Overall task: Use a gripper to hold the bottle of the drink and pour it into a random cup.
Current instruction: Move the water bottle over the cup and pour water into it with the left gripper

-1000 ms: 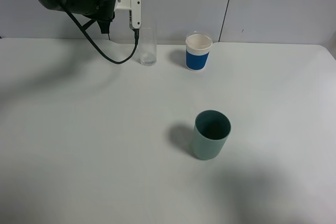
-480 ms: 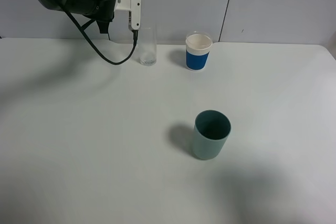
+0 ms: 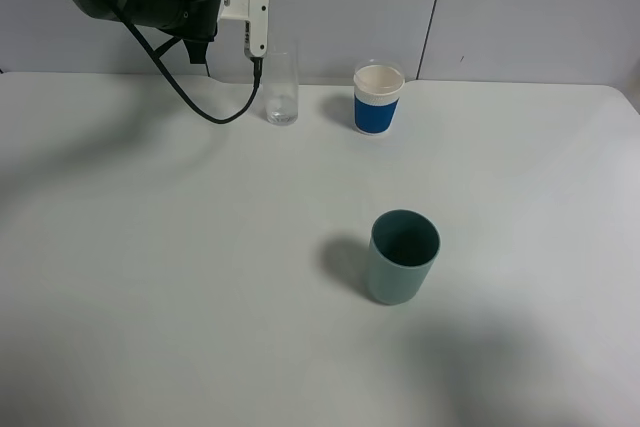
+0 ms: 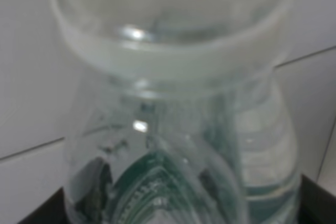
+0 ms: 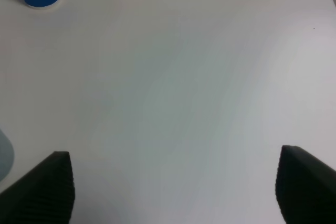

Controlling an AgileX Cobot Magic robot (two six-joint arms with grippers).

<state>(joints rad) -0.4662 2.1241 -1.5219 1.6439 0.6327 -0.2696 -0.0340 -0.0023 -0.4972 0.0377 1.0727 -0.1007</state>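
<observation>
Gripping the bottle of the drink (image 4: 173, 145), the left gripper (image 3: 257, 32) has its jaws held well apart by its width. It hangs raised over the far left of the white table (image 3: 150, 277). From the room, all that shows of the gripper is a white plastic jaw piece on a thick black arm, with a black cable (image 3: 200, 102) looping below it. The bottle itself is hidden from this side.

The left wrist camera shows the bottle very close. It is clear plastic with a ribbed neck and a round rim, and a dark green label sits lower down. The print on the label is too blurred to read. Pale wall panels show behind the bottle.

Just beside the white jaw piece stands the cup (image 3: 282, 89), a tall, narrow, clear glass upright near the back wall (image 3: 520, 7). I cannot tell whether the two touch.

Further right along the back is a white paper cup (image 3: 378, 99) with a blue band. No writing on it is legible. A wider grey-green plastic cup (image 3: 402, 257) stands upright near the middle of the table, well apart from the others.

The right gripper (image 5: 173, 153) hovers over bare table, and its black ribbed fingers (image 5: 52, 187) are spread wide and hold nothing.
</observation>
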